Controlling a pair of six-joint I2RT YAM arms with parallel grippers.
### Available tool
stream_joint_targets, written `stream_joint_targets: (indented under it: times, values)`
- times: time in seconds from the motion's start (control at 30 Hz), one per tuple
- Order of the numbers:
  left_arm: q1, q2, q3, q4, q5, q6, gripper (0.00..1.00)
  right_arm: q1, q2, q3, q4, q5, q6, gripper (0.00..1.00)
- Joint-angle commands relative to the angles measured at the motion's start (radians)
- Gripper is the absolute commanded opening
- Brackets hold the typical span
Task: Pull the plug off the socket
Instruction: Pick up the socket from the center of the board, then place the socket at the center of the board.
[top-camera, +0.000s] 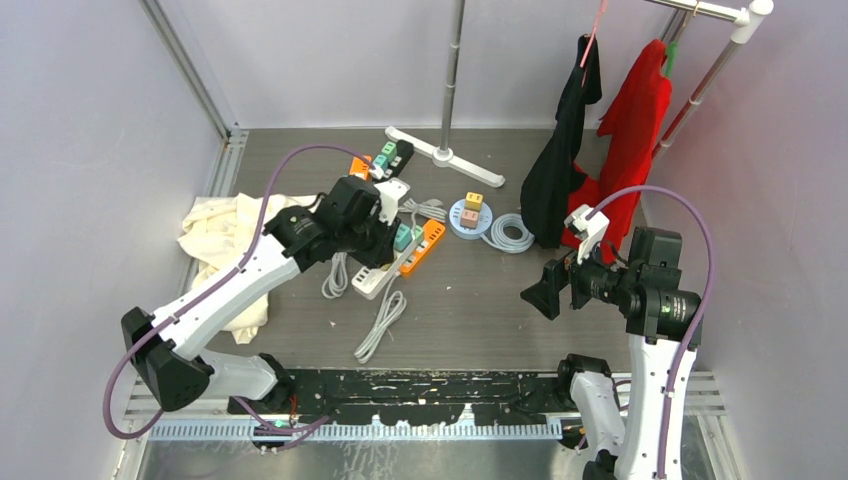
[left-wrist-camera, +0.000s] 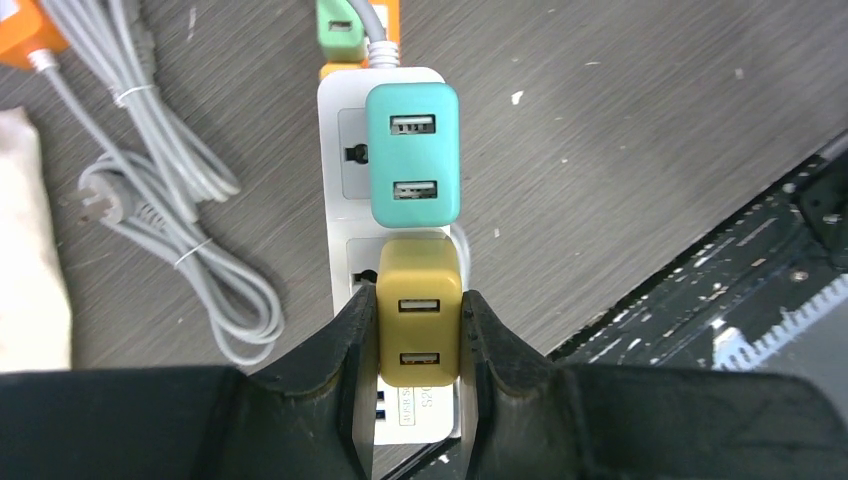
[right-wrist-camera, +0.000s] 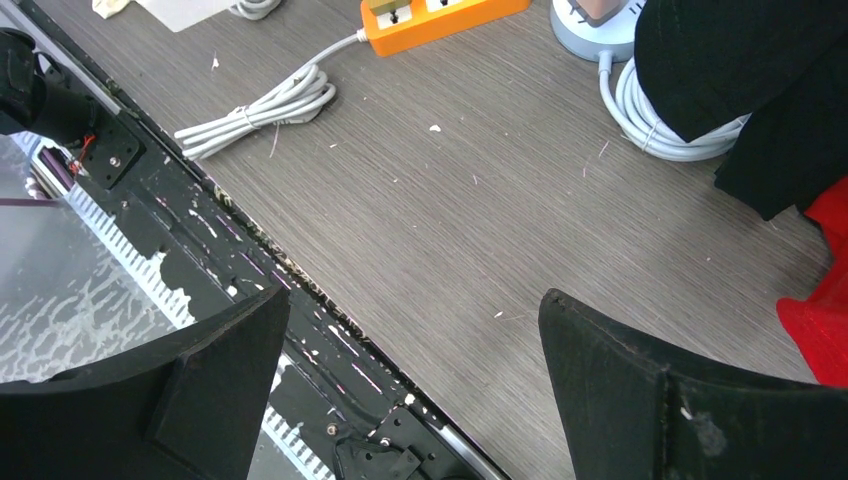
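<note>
A white power strip hangs above the grey table, seen in the left wrist view. A teal USB plug sits in its upper socket and a yellow USB plug is at the socket below. My left gripper is shut on the yellow plug, one finger on each side. I cannot tell whether the plug is lifted from the socket. In the top view the left gripper is over the strip. My right gripper hangs open and empty above bare table.
An orange power strip lies beside the white one. Grey cable coils lie near the front. A cream cloth is at the left. A round socket hub, a black garment and a red garment are at the right.
</note>
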Motion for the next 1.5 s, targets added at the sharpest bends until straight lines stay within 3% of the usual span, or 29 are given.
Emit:
stream_joint_targets:
  times: [0.0, 0.23, 0.67, 1.07, 1.23, 1.3, 1.47]
  values:
    - [-0.006, 0.024, 0.074, 0.094, 0.134, -0.04, 0.0, -0.009, 0.009, 0.004, 0.043, -0.035, 0.017, 1.0]
    - [-0.019, 0.1, 0.062, 0.184, 0.206, -0.141, 0.0, -0.014, 0.009, -0.002, 0.047, -0.036, 0.024, 1.0]
    - [-0.137, 0.248, 0.012, 0.28, 0.218, -0.147, 0.0, -0.023, 0.009, -0.031, 0.061, -0.037, 0.024, 1.0]
    - [-0.26, 0.446, 0.015, 0.367, 0.099, -0.086, 0.0, -0.024, 0.013, -0.059, 0.061, -0.026, -0.005, 1.0]
    - [-0.277, 0.467, -0.014, 0.387, 0.072, -0.053, 0.01, -0.023, 0.02, -0.063, -0.003, -0.07, -0.127, 1.0]
    - [-0.279, 0.463, -0.035, 0.402, 0.075, -0.043, 0.04, -0.022, 0.023, -0.066, -0.048, -0.111, -0.218, 1.0]
    - [-0.278, 0.43, -0.082, 0.434, 0.07, -0.046, 0.51, -0.023, 0.046, -0.092, -0.214, -0.216, -0.618, 1.0]
